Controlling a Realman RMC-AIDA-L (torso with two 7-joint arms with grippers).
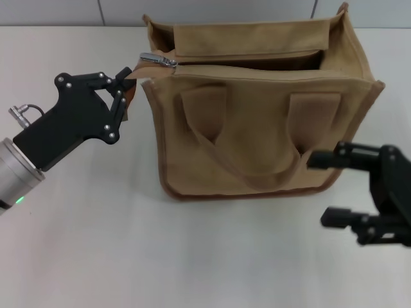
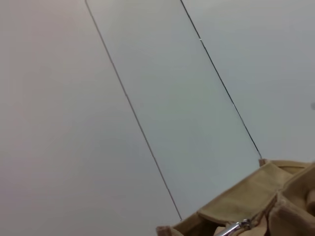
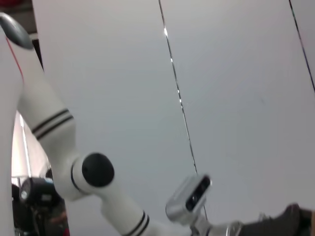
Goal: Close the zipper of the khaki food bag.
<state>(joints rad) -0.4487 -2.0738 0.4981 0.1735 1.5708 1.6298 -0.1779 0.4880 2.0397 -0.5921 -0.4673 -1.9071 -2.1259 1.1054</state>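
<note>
While the zipper (image 1: pixel 241 62) runs along the top of the bag (image 1: pixel 257 122), its silver pull (image 1: pixel 158 59) sits at the bag's left end, and the slit to the right of it gapes dark toward the far end, so the zip reads as open. A tan tab (image 1: pixel 131 78) hangs off that same left end, just below the pull. In the left wrist view the pull (image 2: pixel 237 227) shows as a small shiny piece at the bag's upper rim (image 2: pixel 256 196).

Standing upright on the white table (image 1: pixel 96 244), the bag is in the upper middle of the head view, close to the tiled wall (image 1: pixel 205 9) behind it. One wide looped handle droops flat against the near face, and brown trim edges the base and corners.

At the bag's top left corner, the left gripper (image 1: pixel 122 80) has its black fingers (image 1: pixel 119 96) clenched on the tab, touching the bag's edge just below the pull. Its arm slants away down to the left, with a green light on the silver wrist (image 1: pixel 16 179).

Low on the right, the right gripper (image 1: pixel 327 189) sits in front of the bag's lower right corner, its fingers (image 1: pixel 324 158) spread apart and grasping nothing; the upper one overlaps the bag's near face in the head view, though contact cannot be told. The right wrist view shows mostly wall tiles and the white left arm (image 3: pixel 54 137).
</note>
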